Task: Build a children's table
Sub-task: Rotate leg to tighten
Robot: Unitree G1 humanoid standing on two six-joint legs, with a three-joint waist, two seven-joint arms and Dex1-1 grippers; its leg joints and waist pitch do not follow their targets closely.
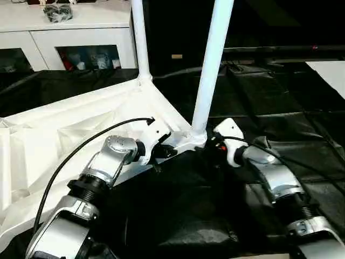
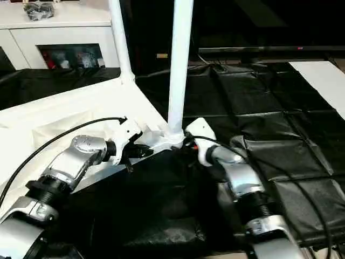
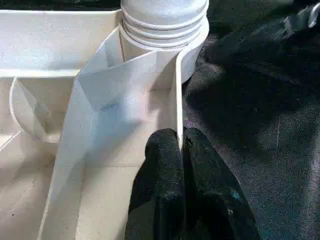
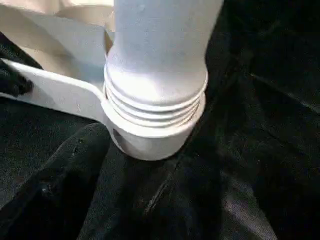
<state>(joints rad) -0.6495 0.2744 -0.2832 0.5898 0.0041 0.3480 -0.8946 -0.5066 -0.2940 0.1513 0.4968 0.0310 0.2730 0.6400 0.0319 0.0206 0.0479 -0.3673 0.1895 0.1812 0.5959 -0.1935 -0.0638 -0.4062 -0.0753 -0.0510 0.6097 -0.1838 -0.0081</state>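
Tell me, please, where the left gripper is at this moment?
The left gripper is shut on the tabletop's side wall, just short of the near corner socket where a leg stands.

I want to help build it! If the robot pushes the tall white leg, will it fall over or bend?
Probably not fall: the near leg stands upright with its ribbed end seated in the tabletop's corner socket. It looks like a stiff, hollow plastic tube, so likely light and unlikely to bend. A hard push high up might still wobble it, or tilt the tabletop, whose edge the left pincer pinches.
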